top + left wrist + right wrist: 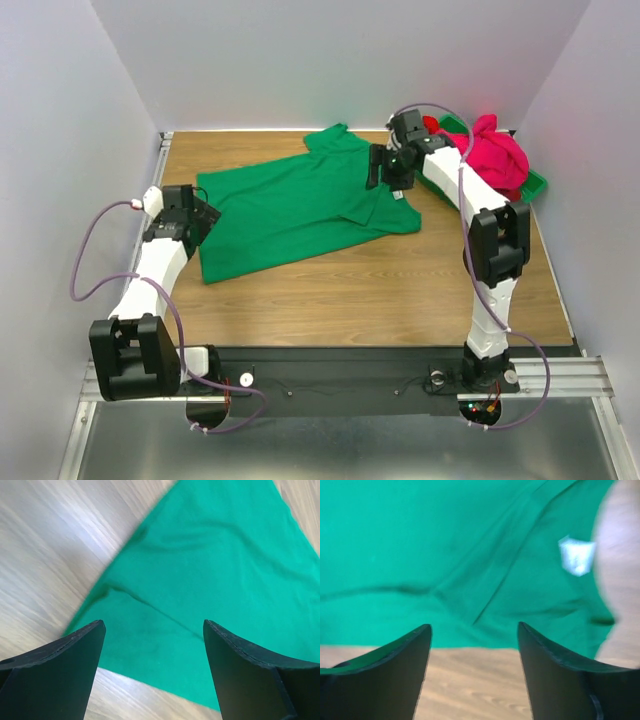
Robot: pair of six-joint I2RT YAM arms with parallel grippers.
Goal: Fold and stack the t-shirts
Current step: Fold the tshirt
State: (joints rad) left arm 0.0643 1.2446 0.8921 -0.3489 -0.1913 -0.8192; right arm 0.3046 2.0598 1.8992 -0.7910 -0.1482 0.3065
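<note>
A green t-shirt (pixel 300 205) lies spread on the wooden table, filling much of the left wrist view (pixel 210 580) and the right wrist view (pixel 445 555), where its white neck label (pixel 576 555) shows. A bright pink t-shirt (pixel 490 155) is heaped in a green bin (pixel 535 182) at the back right, with a bit of red cloth (pixel 432 123) beside it. My left gripper (pixel 205 215) stands open over the green shirt's left edge, its dark fingers (pixel 55 665) wide apart with nothing between them. A little less open and holding nothing, my right gripper (pixel 380 168) hovers over the shirt's right side.
White walls close in the table on three sides. Bare wood (pixel 400 290) lies between the shirt and the black rail at the near edge. The bin sits against the right wall.
</note>
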